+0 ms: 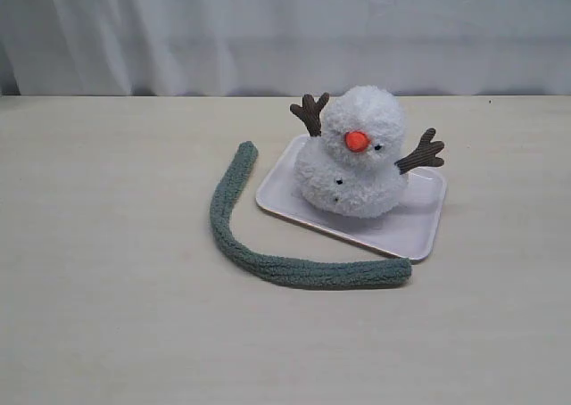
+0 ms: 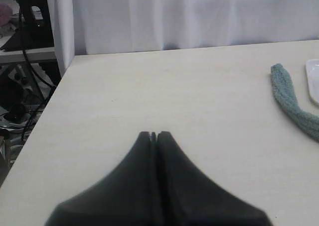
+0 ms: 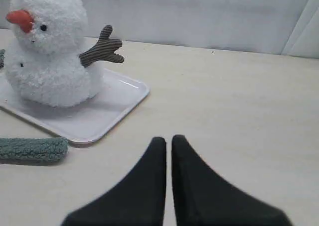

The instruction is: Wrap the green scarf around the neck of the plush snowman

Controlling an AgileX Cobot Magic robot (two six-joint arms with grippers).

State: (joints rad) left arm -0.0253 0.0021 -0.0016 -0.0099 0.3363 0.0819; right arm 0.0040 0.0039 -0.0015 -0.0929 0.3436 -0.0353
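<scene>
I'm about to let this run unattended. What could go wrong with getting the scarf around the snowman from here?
The plush snowman only rests on a tray; tugging the green scarf around it could tip it or slide the tray. Its brown arms stick up and out, so the scarf may snag there instead of settling at the neck. The scarf lies flat on the table, so a shallow pinch might miss it.

I find no legible text, label, brand, number or sign in my three views, whether on the plush snowman, green scarf or tabletop.
</scene>
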